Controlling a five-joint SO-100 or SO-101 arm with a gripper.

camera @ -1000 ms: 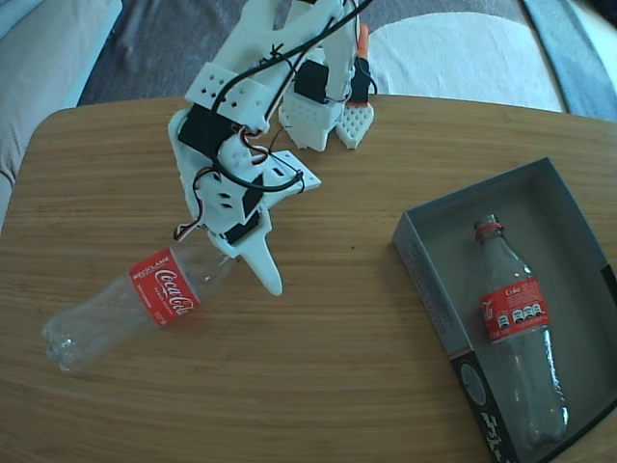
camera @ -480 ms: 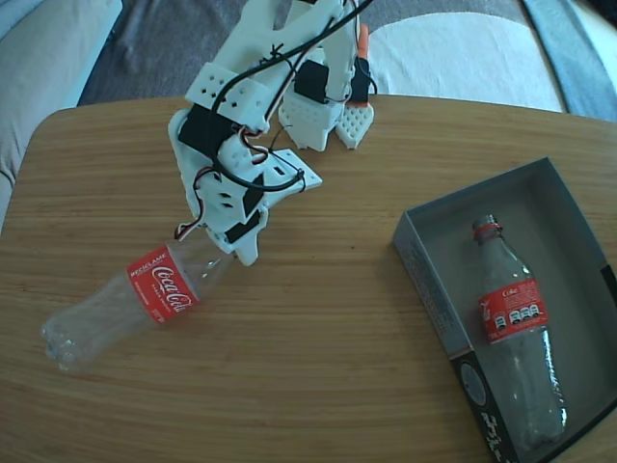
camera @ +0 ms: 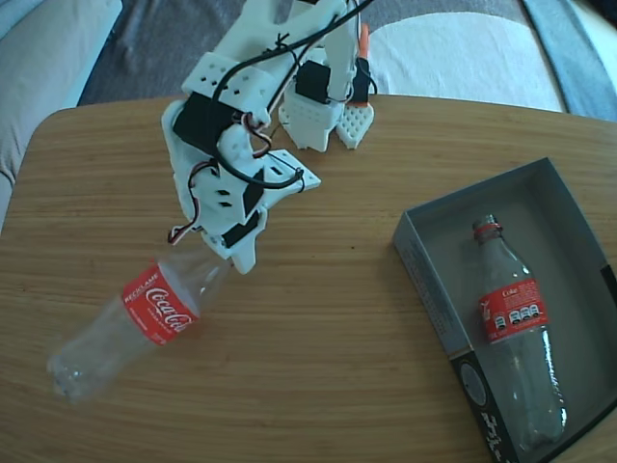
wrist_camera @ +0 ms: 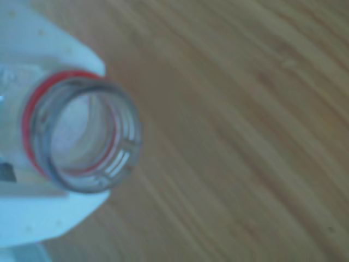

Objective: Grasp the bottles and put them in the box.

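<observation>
On the wooden table [camera: 337, 367], claw [camera: 234, 253] clamped on left bottle [camera: 145, 313] neck, second bottle [camera: 516, 338] inside box [camera: 424, 270] at right.

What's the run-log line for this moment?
gripper: shut on bottle neck | second bottle: lying in box | table: wood
</observation>
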